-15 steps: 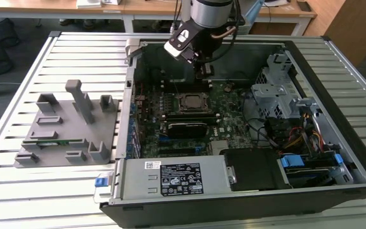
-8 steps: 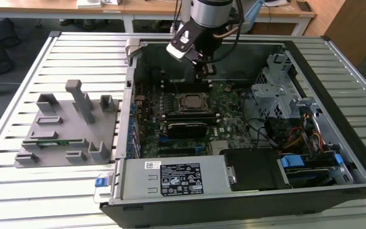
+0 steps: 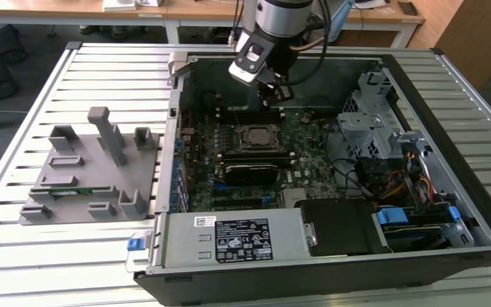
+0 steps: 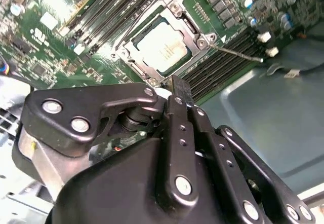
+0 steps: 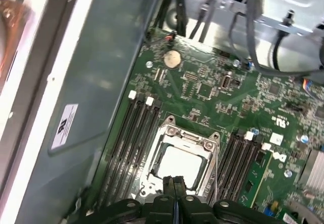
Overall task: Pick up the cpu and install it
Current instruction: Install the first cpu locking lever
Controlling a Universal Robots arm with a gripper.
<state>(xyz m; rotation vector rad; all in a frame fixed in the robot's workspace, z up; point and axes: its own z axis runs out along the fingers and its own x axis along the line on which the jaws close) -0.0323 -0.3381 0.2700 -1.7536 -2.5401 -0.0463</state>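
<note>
- The gripper [image 4: 174, 86], nearest in both wrist views, is seen with its fingers pressed together near the socket [image 4: 195, 29].
- A slatted metal table [image 3: 100, 70] and wooden desks [image 3: 202, 7] behind it are shown in the exterior view.
- The open computer case [image 3: 314, 281] is laid on the table beside a grey rack [image 3: 84, 185].
- The motherboard [image 5: 212, 92] is exposed.
- The cpu [image 4: 162, 44] is seated in the socket.
</note>
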